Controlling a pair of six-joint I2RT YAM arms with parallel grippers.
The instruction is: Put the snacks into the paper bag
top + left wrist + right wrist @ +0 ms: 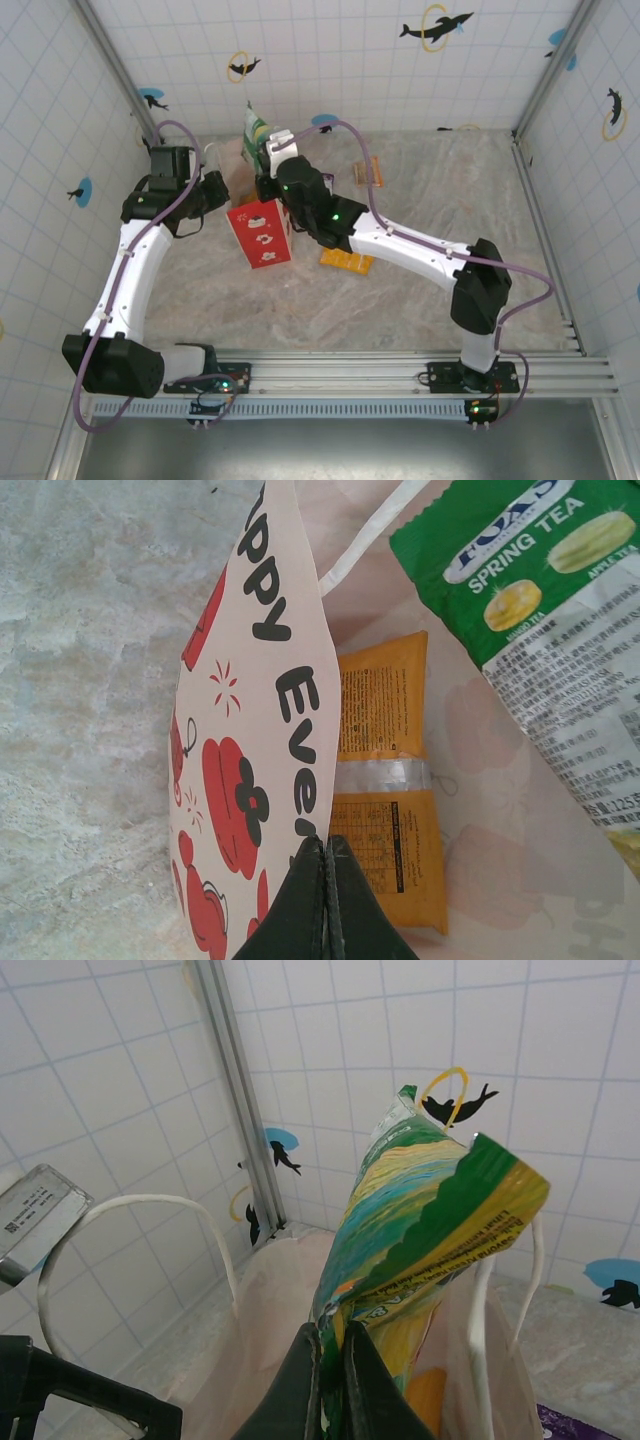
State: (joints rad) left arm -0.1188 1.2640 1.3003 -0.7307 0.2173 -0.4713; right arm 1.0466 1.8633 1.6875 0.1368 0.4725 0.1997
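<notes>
Marbled counter (pixel 420 300), tiled walls behind. Right fingers (pixel 292 1400) clamped tight on green packet (pixel 420 1220), which hangs tilted just above paper bag (pixel 262 235) mouth. Left fingers (pixel 290 920) pinched together on bag's printed wall, holding mouth open. Lower packet between handles (pixel 130 1205) before you let go; don't snag rim. Orange packet (pixel 385 780) already inside bag; more orange packets (pixel 347 262) on counter beside bag.
</notes>
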